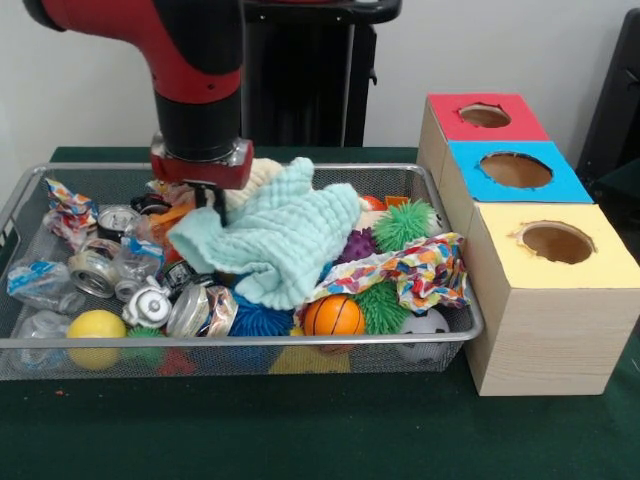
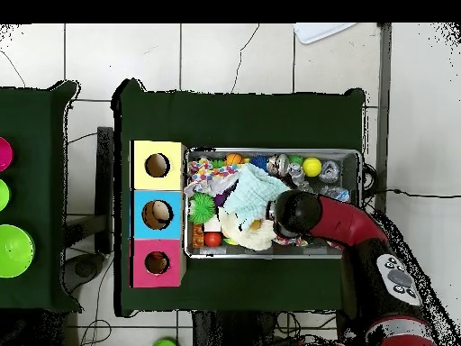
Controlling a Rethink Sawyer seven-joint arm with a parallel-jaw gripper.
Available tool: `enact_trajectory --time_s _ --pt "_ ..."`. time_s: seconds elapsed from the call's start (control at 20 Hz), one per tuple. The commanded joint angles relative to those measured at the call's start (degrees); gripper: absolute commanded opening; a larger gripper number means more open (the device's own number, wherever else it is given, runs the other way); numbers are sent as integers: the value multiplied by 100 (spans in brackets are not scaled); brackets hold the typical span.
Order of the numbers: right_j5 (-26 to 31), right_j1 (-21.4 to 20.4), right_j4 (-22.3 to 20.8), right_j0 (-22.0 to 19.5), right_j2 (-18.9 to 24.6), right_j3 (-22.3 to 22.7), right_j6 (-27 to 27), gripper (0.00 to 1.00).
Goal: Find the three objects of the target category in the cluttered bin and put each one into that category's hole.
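The target category isn't named, so the candidates all sit in the wire mesh bin [image 1: 20, 205]: soft cloths, crushed cans, spiky and smooth balls. Dead centre lies the mint-green terry cloth [image 1: 285, 235], crumpled and nubbly, draped over the heap, with a cream knitted cloth [image 1: 262, 178] peeking out at its 11 o'clock. At 4 o'clock from it, a multicoloured patterned cloth [image 1: 415, 268] spills toward the bin's rim. The gripper [image 1: 205, 195] is down in the clutter at 9 o'clock of the green cloth, its fingers at the cloth's upper-left edge; whether its jaws are apart or closed on anything, I cannot tell, they're hidden. At 8 o'clock, shiny crumpled cans [image 1: 98, 270] and clear plastic; near the front rim, a smooth yellow ball [image 1: 95, 328], a small basketball [image 1: 333, 315], a bristly green ball [image 1: 405, 222]. At 3 o'clock of the bin stand three wooden boxes: the red-topped box [image 1: 487, 117], the blue-topped box [image 1: 515, 172], the yellow-topped box [image 1: 555, 245], each with a round hole. Overhead, something pale shows in the blue hole, unclear. By my reckoning, the sorting is early, most of it ahead.
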Motion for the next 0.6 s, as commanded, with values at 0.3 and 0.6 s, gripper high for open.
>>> enact_trajectory --time_s 0.3,0.6 --pt "796 56 -963 -289 69 -906 -698 0" --pt "963 -71 -1314 -373 59 -1044 -907 0"
